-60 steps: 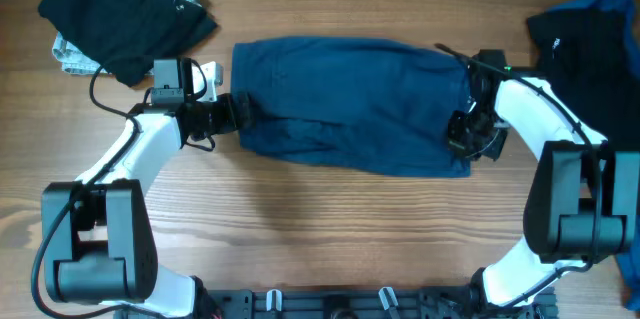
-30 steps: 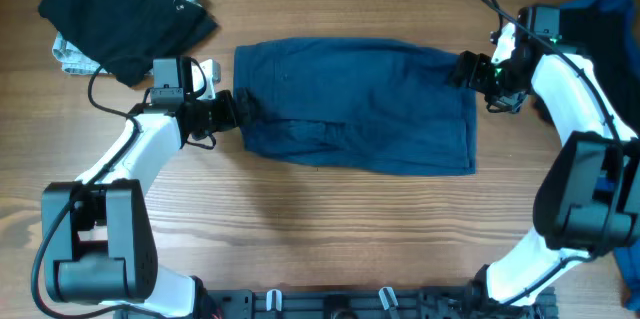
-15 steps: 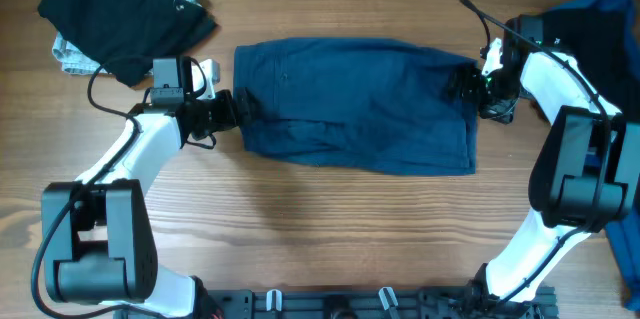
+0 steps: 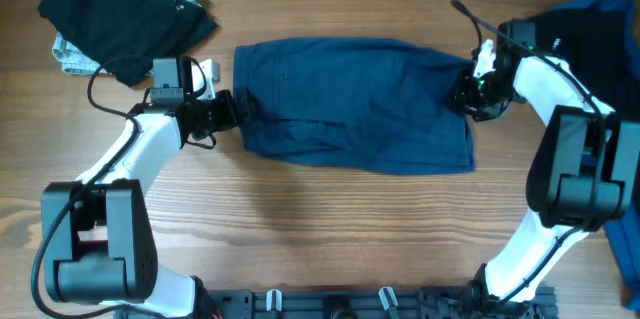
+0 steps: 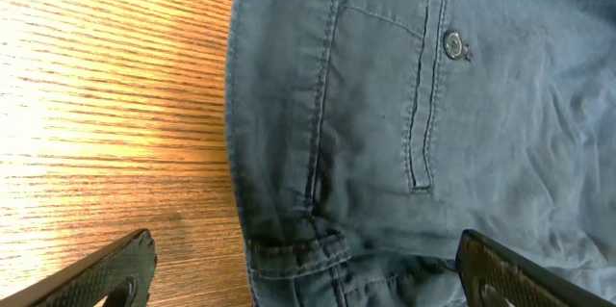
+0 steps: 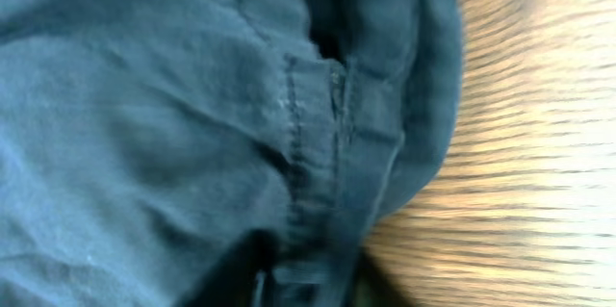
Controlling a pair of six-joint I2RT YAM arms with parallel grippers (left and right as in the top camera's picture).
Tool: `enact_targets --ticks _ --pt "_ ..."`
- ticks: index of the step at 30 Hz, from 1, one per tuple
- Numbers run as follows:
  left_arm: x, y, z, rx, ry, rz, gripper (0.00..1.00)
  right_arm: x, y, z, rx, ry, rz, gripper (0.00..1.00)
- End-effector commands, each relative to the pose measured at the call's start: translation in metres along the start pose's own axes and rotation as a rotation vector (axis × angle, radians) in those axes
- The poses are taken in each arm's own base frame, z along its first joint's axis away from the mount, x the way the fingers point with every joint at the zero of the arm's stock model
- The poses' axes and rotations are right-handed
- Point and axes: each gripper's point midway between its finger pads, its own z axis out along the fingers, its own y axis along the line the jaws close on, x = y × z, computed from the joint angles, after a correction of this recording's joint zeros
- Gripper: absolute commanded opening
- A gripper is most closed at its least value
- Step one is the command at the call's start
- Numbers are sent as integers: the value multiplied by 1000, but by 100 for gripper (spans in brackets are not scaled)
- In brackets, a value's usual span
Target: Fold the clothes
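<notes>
A pair of blue shorts lies flat across the middle of the wooden table. My left gripper is at its left edge. In the left wrist view the gripper is open wide. Its fingertips stand either side of the waistband, one over bare wood and one over cloth. My right gripper is at the shorts' upper right edge. The right wrist view is blurred and very close. There the gripper shows only as dark shapes, closed narrowly on the stitched hem.
A black garment lies over a light grey cloth at the back left. A black and blue pile of clothes sits at the right edge, just behind my right arm. Bare wood lies in front of the shorts.
My right gripper left the lower part of the shorts' right edge and moved up to the upper right edge. The left arm and the shorts have stayed still.
</notes>
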Motion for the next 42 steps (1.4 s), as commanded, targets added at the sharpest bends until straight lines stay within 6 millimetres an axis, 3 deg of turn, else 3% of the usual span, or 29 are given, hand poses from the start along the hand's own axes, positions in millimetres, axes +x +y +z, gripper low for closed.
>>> enact_targets --ticks 1,5,10,19,23,29,30,31,32,33,34,37,42 --pt "-2 -3 2 7 1 -1 100 36 -4 34 -4 137 74 4" --pt "-2 -3 2 7 2 -1 100 34 -16 31 72 130 118 4" --pt "-2 -3 2 7 1 -1 100 25 -37 11 233 126 124 4" --pt "-2 -3 2 7 1 -1 100 -14 -32 -41 272 71 145 4" --pt "-2 -3 2 7 1 -1 100 -23 -43 -65 382 46 142 4" --pt "-2 -3 2 7 1 -1 100 -20 -50 -70 429 55 139 4" --pt "-2 -3 2 7 1 -1 100 -19 -48 -69 416 60 134 14" --pt "-2 -3 2 7 1 -1 100 -19 -46 -68 403 65 131 35" --pt "-2 -3 2 7 1 -1 100 -18 -43 -67 388 71 121 63" --pt "-2 -3 2 8 2 -1 100 -18 -41 -66 372 76 110 80" --pt "-2 -3 2 8 2 -2 100 -18 -41 -66 371 77 111 88" --pt "2 -7 2 36 19 -4 100 -16 -38 -65 351 84 117 99" --pt "-1 -14 2 74 14 4 100 -13 -20 -60 249 107 121 100"
